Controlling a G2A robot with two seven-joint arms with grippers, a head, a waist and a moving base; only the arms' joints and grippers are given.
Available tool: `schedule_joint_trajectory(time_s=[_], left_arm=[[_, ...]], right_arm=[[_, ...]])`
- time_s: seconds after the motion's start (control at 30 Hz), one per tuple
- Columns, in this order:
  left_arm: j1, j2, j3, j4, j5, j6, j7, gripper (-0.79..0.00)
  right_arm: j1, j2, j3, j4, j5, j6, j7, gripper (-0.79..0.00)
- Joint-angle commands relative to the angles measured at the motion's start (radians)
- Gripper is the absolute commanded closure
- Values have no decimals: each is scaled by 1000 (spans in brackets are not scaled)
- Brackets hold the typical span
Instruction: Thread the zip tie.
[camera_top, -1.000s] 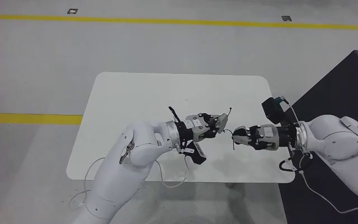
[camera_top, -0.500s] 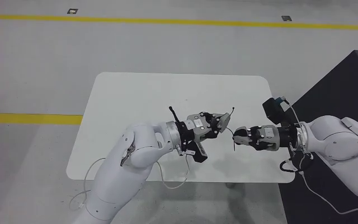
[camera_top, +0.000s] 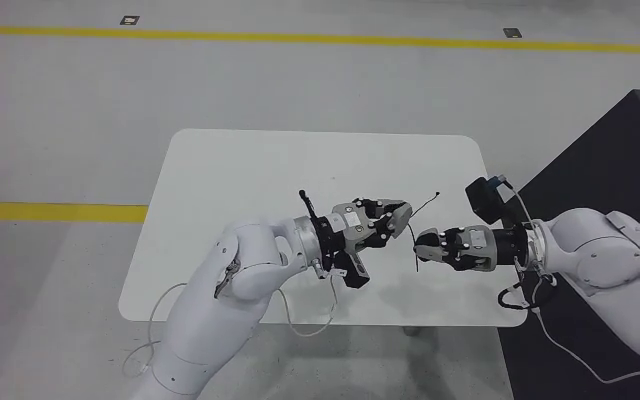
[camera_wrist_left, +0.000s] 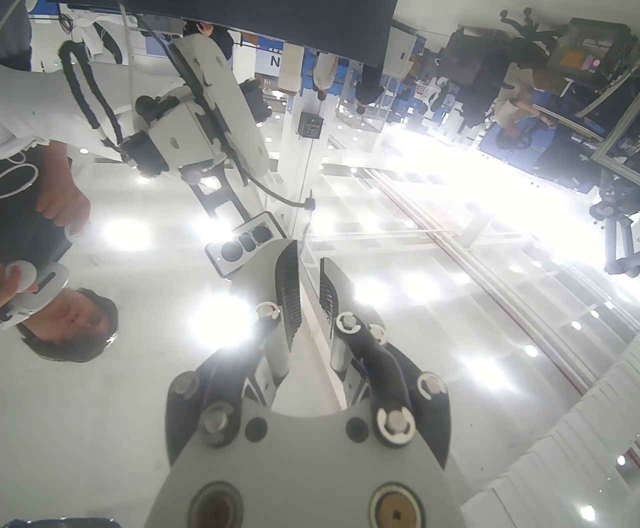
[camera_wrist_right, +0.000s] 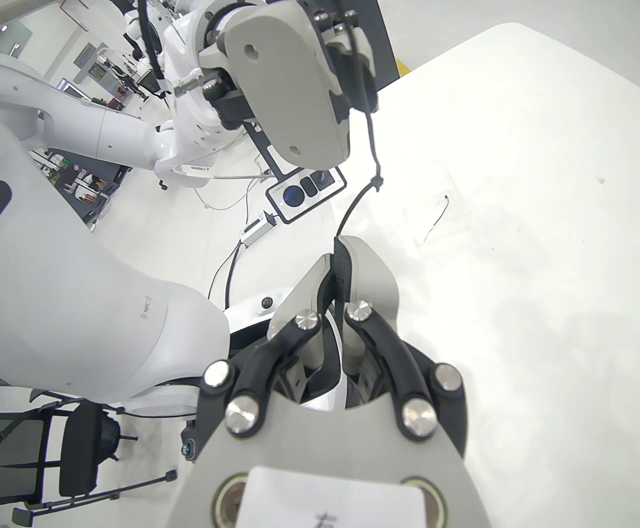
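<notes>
Your right gripper (camera_wrist_right: 339, 247) clamped one end of the zip tie (camera_wrist_right: 376, 183) above the table (camera_top: 250, 180), its bent length running past the fingertips of your left gripper (camera_wrist_left: 307, 256), which was opening near the tie's middle. Its free tip had swung outward toward the right arm since the earlier frame. The strap between the left pads was hard to make out.

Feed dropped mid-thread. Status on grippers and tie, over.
Right gripper jaws shut on tie. Tie runs via its head up to left gripper, above table. Nothing else between the grippers.
</notes>
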Motion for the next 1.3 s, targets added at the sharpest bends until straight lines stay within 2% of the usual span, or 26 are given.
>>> schedule_joint_trajectory(time_s=[0.0, 0.3, 0.43, 0.5, 0.57, 0.6, 0.9, 0.93, 1.0, 1.13, 1.27], left_arm=[[-1, 0, -1, 2, 0, 0, -2, -160], [1, 6, -42, 7, 2, 19, -24, -185], [4, 12, -63, 31, 44, 84, -67, -182], [6, 12, -66, 48, 69, 118, -125, -206], [0, 11, -62, 73, 99, 159, -182, -382], [-4, 10, -61, 86, 108, 171, -217, -785], [-5, 10, -63, 82, 117, 169, -218, -785], [-9, 13, -73, 60, 176, 165, -229, -785], [-12, 22, -101, -3, 412, 137, -253, -785], [54, 39, -144, -76, 768, 65, -464, -785], [95, 65, -151, -111, 1255, -32, -667, -785]], right_arm=[[0, -3, 0, 2, 3, 3, 4, 0], [6, -12, 10, 12, 19, 5, 26, 0], [18, -15, 6, 29, 135, 19, 87, 0], [36, -17, 3, 43, 203, 33, 140, 0], [57, -20, -2, 58, 270, 45, 197, 0], [69, -21, -3, 68, 292, 51, 220, 0], [82, -23, -3, 79, 300, 62, 235, 0], [82, -23, -3, 79, 300, 62, 235, 0], [82, -23, -3, 79, 300, 62, 235, 0], [82, -23, -3, 79, 300, 62, 235, 0], [82, -23, -3, 79, 300, 62, 235, 0]])
